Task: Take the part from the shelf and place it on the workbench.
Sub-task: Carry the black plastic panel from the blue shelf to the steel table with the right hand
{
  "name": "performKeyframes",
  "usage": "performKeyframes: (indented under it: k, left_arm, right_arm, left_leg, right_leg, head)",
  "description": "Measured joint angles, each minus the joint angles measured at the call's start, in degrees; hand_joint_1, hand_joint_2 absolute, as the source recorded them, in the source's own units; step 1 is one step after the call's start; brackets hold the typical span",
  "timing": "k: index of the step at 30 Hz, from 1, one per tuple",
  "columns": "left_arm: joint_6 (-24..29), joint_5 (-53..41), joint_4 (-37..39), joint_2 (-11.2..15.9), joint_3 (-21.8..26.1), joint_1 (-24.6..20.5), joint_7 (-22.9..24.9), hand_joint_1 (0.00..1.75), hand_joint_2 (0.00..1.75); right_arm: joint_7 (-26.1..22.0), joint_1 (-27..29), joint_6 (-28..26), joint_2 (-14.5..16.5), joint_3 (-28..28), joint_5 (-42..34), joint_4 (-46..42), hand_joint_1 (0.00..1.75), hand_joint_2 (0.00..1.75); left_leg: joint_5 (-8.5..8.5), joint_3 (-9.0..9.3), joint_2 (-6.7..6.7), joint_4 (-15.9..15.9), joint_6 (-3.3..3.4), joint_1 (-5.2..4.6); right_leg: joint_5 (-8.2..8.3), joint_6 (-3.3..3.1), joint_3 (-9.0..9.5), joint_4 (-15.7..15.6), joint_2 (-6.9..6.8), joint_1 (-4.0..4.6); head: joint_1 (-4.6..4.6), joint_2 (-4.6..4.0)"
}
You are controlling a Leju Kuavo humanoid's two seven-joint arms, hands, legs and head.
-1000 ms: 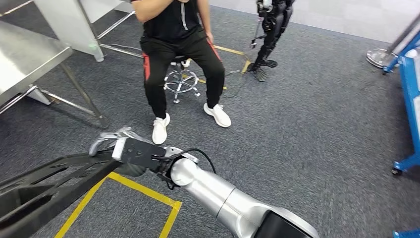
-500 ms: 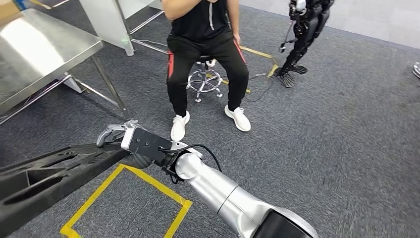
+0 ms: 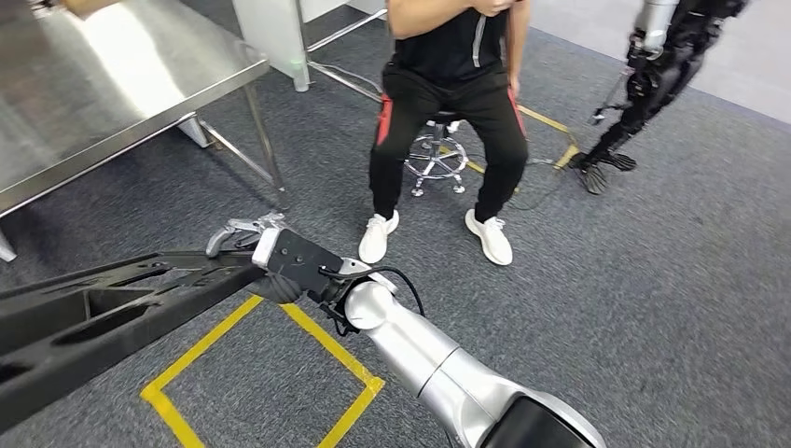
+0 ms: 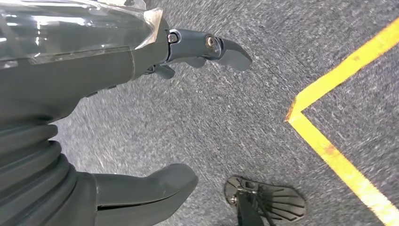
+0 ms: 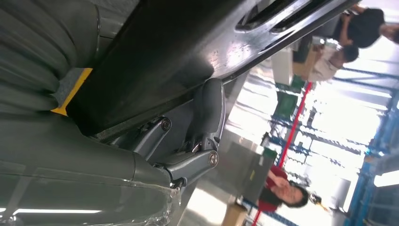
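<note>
Right hand carries a long black part toward the steel workbench.

The right hand (image 3: 280, 266) has its fingers (image 5: 207, 117) wrapped around one end of the long black part (image 3: 103, 313), gripping it. From the fingers the part's long axis runs away to the robot's left and low, above grey carpet and yellow floor tape (image 3: 261, 359). The workbench (image 3: 112, 84) stands ahead and left, well apart from the part. The left hand (image 4: 117, 70) hangs over the carpet, seemingly holding nothing with fingers apart, though blurred. A seated person (image 3: 448, 93) is ahead.
</note>
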Motion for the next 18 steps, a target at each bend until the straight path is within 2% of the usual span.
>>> performKeyframes:
  k: [1, 2, 3, 4, 5, 7, 8, 10, 11, 12, 14, 15, 16, 17, 18]
  left_arm:
    - [-0.01, -0.03, 0.01, 0.01, -0.07, 0.0, 0.04, 0.0, 1.75]
    - [-0.02, -0.06, 0.01, 0.0, -0.13, 0.05, 0.08, 0.0, 1.75]
    - [-0.02, -0.1, 0.01, -0.01, -0.2, 0.09, 0.15, 0.0, 1.75]
    - [-0.02, -0.15, 0.01, -0.02, -0.28, 0.11, 0.21, 0.0, 1.75]
    - [-0.02, -0.23, 0.01, -0.04, -0.35, 0.09, 0.27, 0.0, 1.75]
    - [-0.02, -0.5, 0.01, -0.07, -0.44, 0.01, 0.53, 0.0, 1.75]
    - [-0.02, -0.65, 0.01, -0.08, -0.45, 0.02, 0.68, 0.0, 1.75]
    - [-0.03, -0.88, 0.01, -0.05, -0.46, 0.12, 0.97, 0.0, 1.75]
    - [-0.03, -0.96, 0.02, -0.07, -0.46, 0.16, 1.07, 0.0, 1.75]
    - [-0.03, -1.0, 0.02, -0.07, -0.47, 0.11, 1.13, 0.0, 1.75]
    - [-0.03, -1.02, 0.02, -0.07, -0.49, -0.14, 1.16, 0.0, 1.75]
    - [-0.03, -1.03, 0.02, -0.04, -0.51, -0.23, 1.16, 0.0, 1.75]
    - [-0.03, -1.03, 0.02, -0.04, -0.53, -0.26, 1.18, 0.0, 1.75]
    - [-0.03, -1.04, 0.02, -0.04, -0.55, -0.22, 1.22, 0.0, 1.75]
    - [-0.03, -1.04, 0.02, -0.02, -0.57, -0.18, 1.26, 0.0, 1.75]
  right_arm:
    - [0.02, 0.36, -0.02, -0.3, -0.08, 0.12, 0.0, 1.75, 1.75]
    - [0.04, 0.7, -0.04, -0.52, -0.2, 0.28, 0.0, 1.75, 1.75]
    - [0.05, 0.94, -0.05, -0.64, -0.36, 0.43, 0.0, 1.75, 1.75]
    - [0.04, 1.05, -0.06, -0.71, -0.56, 0.58, 0.0, 1.75, 1.75]
    - [0.02, 1.06, -0.06, -0.75, -0.75, 0.71, 0.0, 1.75, 1.75]
    - [-0.1, 1.12, -0.06, -0.87, -1.11, 0.98, 0.0, 1.75, 1.75]
    - [-0.16, 1.18, -0.05, -0.93, -1.26, 1.11, -0.01, 1.75, 1.75]
    - [-0.28, 1.27, -0.04, -0.84, -1.55, 1.33, -0.06, 1.75, 1.75]
    - [-0.33, 1.26, -0.04, -0.71, -1.67, 1.4, -0.11, 1.75, 1.75]
    - [-0.39, 1.25, -0.04, -0.57, -1.78, 1.44, -0.15, 1.75, 1.75]
    - [-0.53, 1.32, -0.04, -0.52, -2.03, 1.49, -0.2, 1.75, 1.75]
    - [-0.57, 1.41, -0.04, -0.58, -2.14, 1.51, -0.2, 1.75, 1.75]
    - [-0.58, 1.54, -0.04, -0.64, -2.23, 1.54, -0.19, 1.75, 1.75]
    - [-0.58, 1.66, -0.04, -0.69, -2.3, 1.57, -0.19, 1.75, 1.75]
    - [-0.57, 1.74, -0.04, -0.7, -2.31, 1.6, -0.18, 1.75, 1.75]
  left_leg:
    - [-0.02, -0.01, -0.85, 0.02, 0.06, -0.01]
    - [-0.04, -0.02, -1.68, 0.05, 0.09, -0.01]
    - [-0.05, 0.01, -2.48, 0.08, 0.08, -0.01]
    - [-0.06, 0.05, -3.27, 0.11, 0.03, -0.01]
    - [-0.09, 0.06, -3.97, 0.15, -0.07, -0.03]
    - [-0.24, -0.07, -5.26, 0.36, -0.52, -0.2]
    - [-0.27, -0.2, -5.76, 0.41, -0.84, -0.21]
    - [-0.28, -0.41, -6.43, 0.38, -1.5, -0.06]
    - [-0.55, -0.6, -5.66, 0.77, -1.82, -0.06]
    - [-1.31, -1.16, -4.26, 1.96, -2.14, -0.08]
    - [-4.34, -3.96, -0.7, 7.74, -2.71, -0.04]
    - [-6.03, -5.96, 0.24, 11.6, -2.96, 0.11]
    - [-7.1, -7.67, 0.66, 14.76, -3.14, 0.26]
    - [-7.23, -8.59, 0.84, 16.28, -3.27, 0.39]
    - [-6.22, -8.22, 0.99, 15.36, -3.32, 0.49]
  right_leg:
    - [-0.72, 0.06, -1.79, 2.94, 0.34, 0.01]
    - [-0.59, 0.3, -2.7, 3.94, 0.5, 0.01]
    - [0.48, 0.67, -2.44, 2.54, 0.66, -0.03]
    - [2.23, 1.08, -1.09, -0.93, 1.02, -0.1]
    - [4.08, 1.38, 0.74, -5.25, 2.02, -0.24]
    - [6.58, 1.06, 3.68, -11.4, 3.66, -0.39]
    - [6.98, 0.62, 4.25, -12.46, 4.06, -0.34]
    - [7.23, -0.28, 4.53, -12.7, 3.22, -0.33]
    - [7.32, -0.66, 4.65, -12.81, 2.79, -0.44]
    - [7.35, -1.05, 4.8, -12.95, 2.25, -0.62]
    - [7.25, -1.66, 5.03, -13.07, 1.09, -0.63]
    - [7.15, -1.88, 5.07, -13.07, 0.42, -0.54]
    - [7.09, -1.99, 5.08, -13.06, -0.24, -0.45]
    - [7.0, -2.01, 5.08, -13.06, -0.87, -0.41]
    - [6.92, -1.97, 5.12, -13.05, -1.47, -0.4]
  head:
    - [0.01, 0.0]
    - [0.01, 0.0]
    - [0.01, 0.0]
    - [0.01, 0.0]
    - [0.01, 0.0]
    - [-0.02, 0.0]
    - [-0.04, 0.0]
    - [-0.04, 0.0]
    - [-0.08, 0.0]
    - [-0.11, 0.0]
    - [-0.2, 0.0]
    - [-0.22, 0.0]
    - [-0.22, 0.0]
    - [-0.22, 0.0]
    - [-0.22, 0.0]
